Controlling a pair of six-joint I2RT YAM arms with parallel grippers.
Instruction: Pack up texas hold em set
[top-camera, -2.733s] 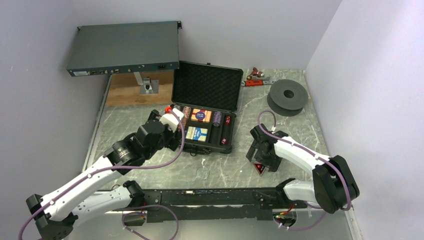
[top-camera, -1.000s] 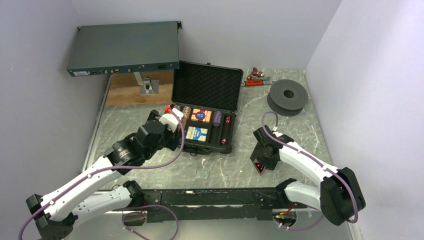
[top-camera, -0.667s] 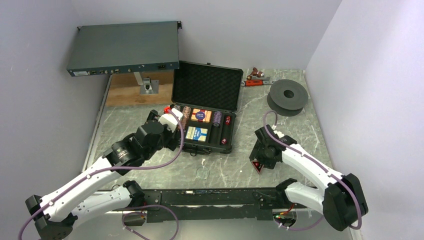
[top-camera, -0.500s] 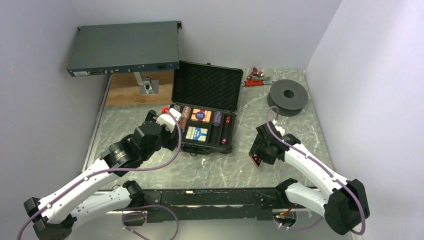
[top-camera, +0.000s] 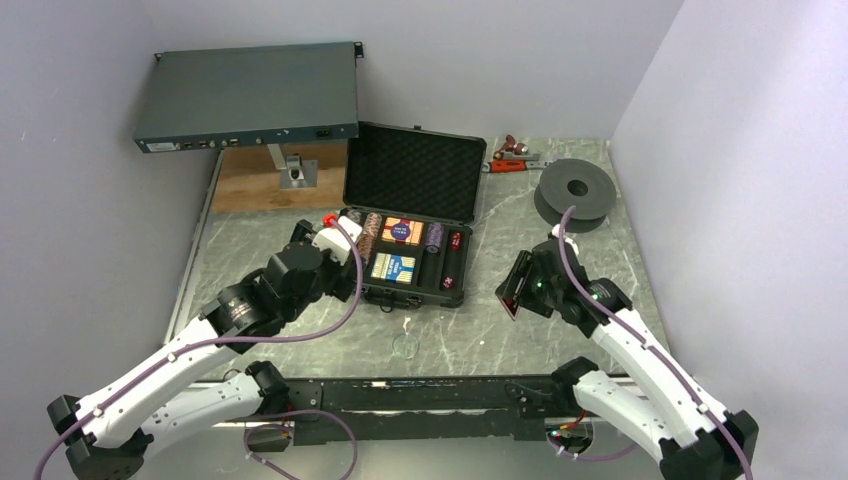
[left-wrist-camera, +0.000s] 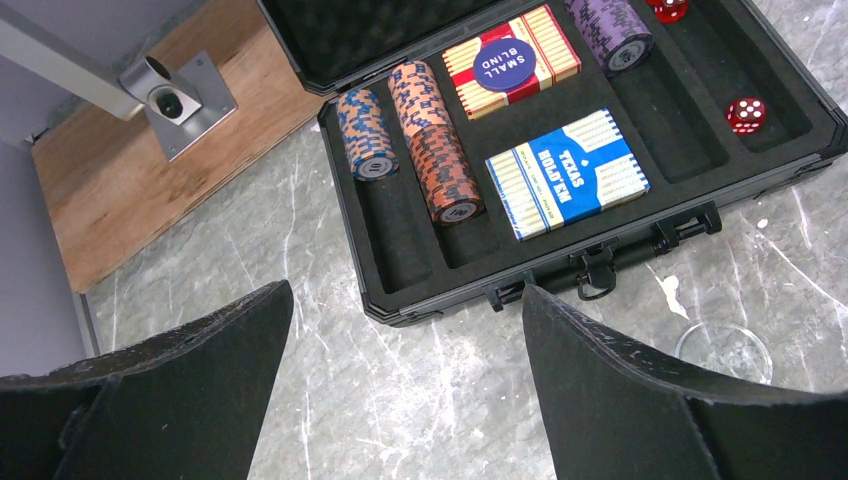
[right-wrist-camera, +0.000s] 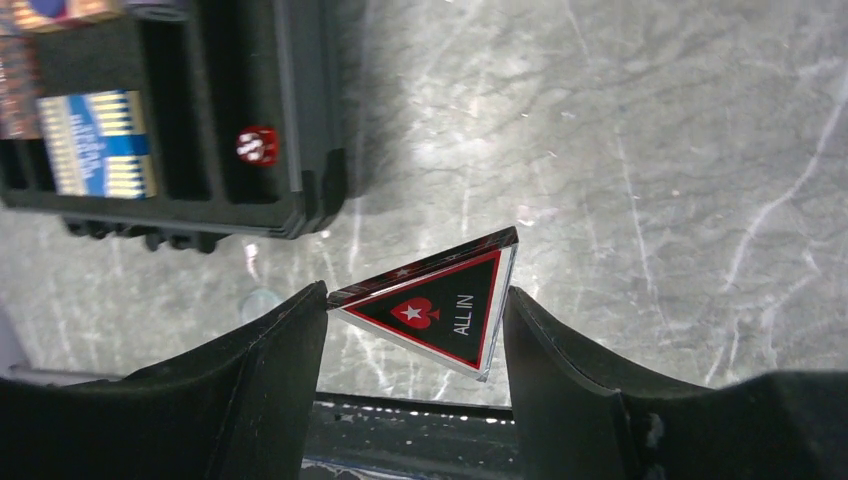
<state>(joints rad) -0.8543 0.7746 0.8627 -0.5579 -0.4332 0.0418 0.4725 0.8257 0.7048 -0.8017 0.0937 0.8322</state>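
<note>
Your right jaws pinch the triangular marker (right-wrist-camera: 444, 305) (black, red-edged, spade, "ALL IN") right of the case (top-camera: 415, 172), seemingly off the counter (right-wrist-camera: 620, 150); left jaws spread wide, empty.

The case (left-wrist-camera: 395, 240) is black; its chips (left-wrist-camera: 440, 165) are striped orange, blue, purple. The marker (right-wrist-camera: 440, 310) is black, red-bordered.

The triangular marker (right-wrist-camera: 440, 312) in the right claw (right-wrist-camera: 415, 293) reads "ALL IN". Ahead of the left claw (left-wrist-camera: 405, 292): blue deck (left-wrist-camera: 567, 173) "TEXAS HOLD EM", blue disc (left-wrist-camera: 505, 64) "SMALL BLIND".
</note>
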